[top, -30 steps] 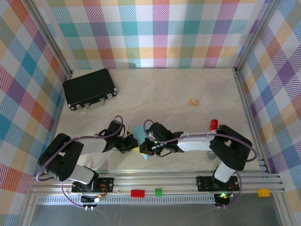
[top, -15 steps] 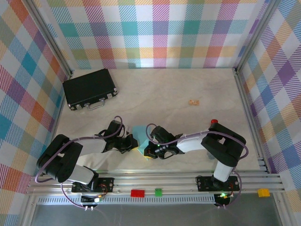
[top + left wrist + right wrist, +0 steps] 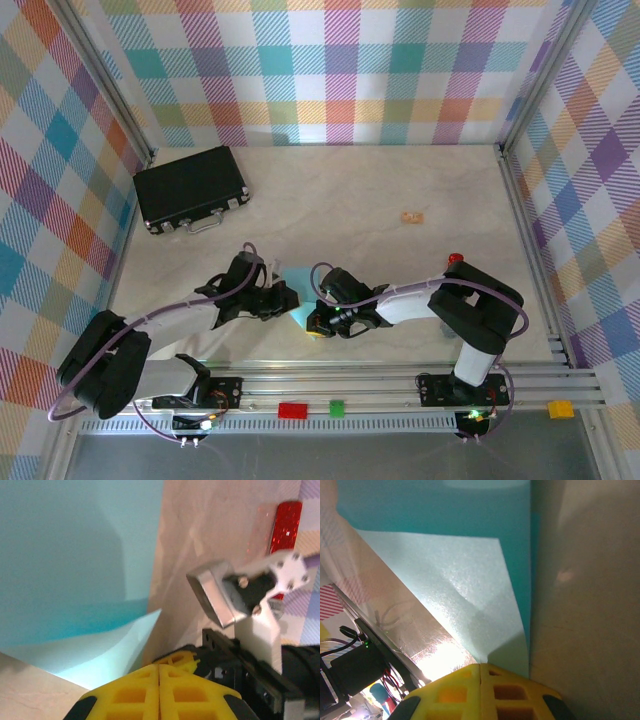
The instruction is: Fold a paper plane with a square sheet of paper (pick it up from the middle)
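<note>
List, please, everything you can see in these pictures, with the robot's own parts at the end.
black case: one, black, far left of the table
tan scrap: one, tan, right of centre
can or tumbler: one, red, by the right arm's elbow
sheet of paper: one, light turquoise, partly folded, between the claws
red block, green block, yellow block: one each, near rail
left claw: one, yellow, shut, at the paper
right claw: one, yellow, shut, at the paper's edge
</note>
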Tool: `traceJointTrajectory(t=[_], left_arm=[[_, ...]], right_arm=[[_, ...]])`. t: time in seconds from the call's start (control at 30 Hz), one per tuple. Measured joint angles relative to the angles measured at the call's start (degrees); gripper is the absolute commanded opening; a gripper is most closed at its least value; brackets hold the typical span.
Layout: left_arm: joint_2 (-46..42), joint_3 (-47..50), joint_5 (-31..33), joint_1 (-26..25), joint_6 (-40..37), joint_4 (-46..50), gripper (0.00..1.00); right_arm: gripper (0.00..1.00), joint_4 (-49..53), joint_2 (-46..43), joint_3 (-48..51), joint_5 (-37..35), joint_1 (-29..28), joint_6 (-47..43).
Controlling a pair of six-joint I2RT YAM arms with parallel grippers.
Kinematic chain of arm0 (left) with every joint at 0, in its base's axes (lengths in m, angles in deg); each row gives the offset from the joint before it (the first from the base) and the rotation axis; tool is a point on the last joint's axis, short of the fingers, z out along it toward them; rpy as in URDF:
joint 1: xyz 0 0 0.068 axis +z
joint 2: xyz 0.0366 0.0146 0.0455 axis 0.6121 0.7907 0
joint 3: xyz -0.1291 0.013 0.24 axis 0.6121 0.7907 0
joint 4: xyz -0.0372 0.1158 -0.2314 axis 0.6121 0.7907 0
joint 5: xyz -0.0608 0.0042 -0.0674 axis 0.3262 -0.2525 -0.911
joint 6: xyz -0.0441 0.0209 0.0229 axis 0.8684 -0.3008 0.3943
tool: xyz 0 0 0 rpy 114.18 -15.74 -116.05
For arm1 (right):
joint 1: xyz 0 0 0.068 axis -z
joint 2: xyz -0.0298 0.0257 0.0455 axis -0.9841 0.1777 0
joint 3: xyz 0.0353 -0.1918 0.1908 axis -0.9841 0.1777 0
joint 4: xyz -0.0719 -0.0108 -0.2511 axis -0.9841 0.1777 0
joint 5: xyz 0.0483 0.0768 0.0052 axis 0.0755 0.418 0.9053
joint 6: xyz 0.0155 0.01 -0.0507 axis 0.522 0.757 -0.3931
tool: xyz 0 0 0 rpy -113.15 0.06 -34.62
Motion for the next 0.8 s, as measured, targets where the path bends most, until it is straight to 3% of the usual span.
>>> traceJointTrajectory(t=[0.3, 0.8], left_arm=[[8.0, 0.3, 6.3, -3.0, 1.5, -0.2, 0.01], [9.4, -0.4, 3.3, 3.2, -1.4, 0.3, 0.01]], right_arm=[[0.00, 0.0, 0.0, 0.0, 0.0, 0.0, 0.0], [0.00, 0.1, 0.0, 0.0, -0.2, 0.0, -0.3]])
